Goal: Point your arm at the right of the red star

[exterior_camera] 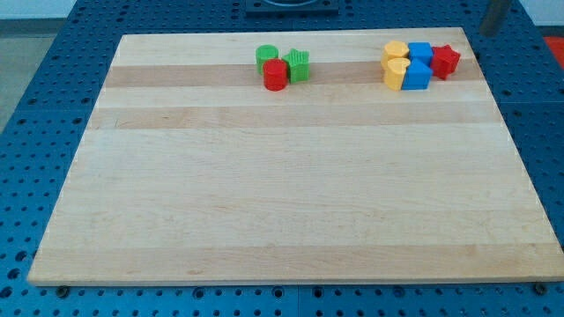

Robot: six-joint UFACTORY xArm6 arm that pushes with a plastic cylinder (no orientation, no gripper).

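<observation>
so, star: the red star (446, 60) sits near the counter's (282, 194) top right corner, touching the blue blocks on its left.
rod: a dark rod (495, 16) shows at the view's top right, above and right of the star.
my tip: its very end at (487, 33), off the board, apart from the star.
hand: only a dark rod shows, so no open or closed state to tell.
blue: two blue blocks (418, 66) side by side in view.
yellow: two yellow blocks (395, 63) on their left.
far group: green cylinder (266, 56), green block (299, 63), red cylinder (276, 76), touching.
</observation>
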